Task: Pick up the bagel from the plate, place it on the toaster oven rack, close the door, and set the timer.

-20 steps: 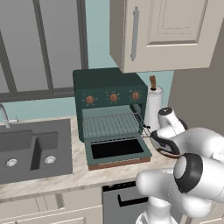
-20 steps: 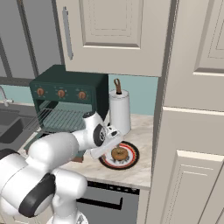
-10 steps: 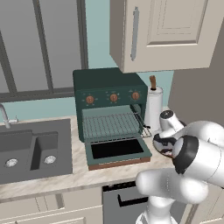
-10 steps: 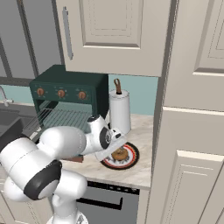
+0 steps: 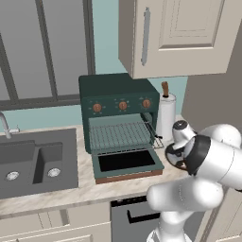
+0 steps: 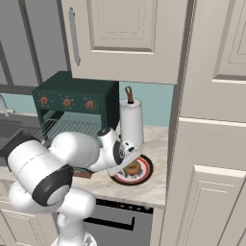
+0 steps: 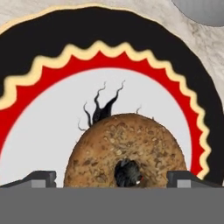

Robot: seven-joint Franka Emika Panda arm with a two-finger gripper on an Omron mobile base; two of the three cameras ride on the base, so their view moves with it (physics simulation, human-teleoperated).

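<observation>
plate: I've got the bagel lying on its white centre
end effector: wide open, straddling the bagel, gripping nothing
toaster oven: door down, rack bare

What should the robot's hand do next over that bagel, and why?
Probably lower a little and close. In the hand view the open gripper has a fingertip on each side of the bagel, which lies on the plate, not yet gripped.
</observation>
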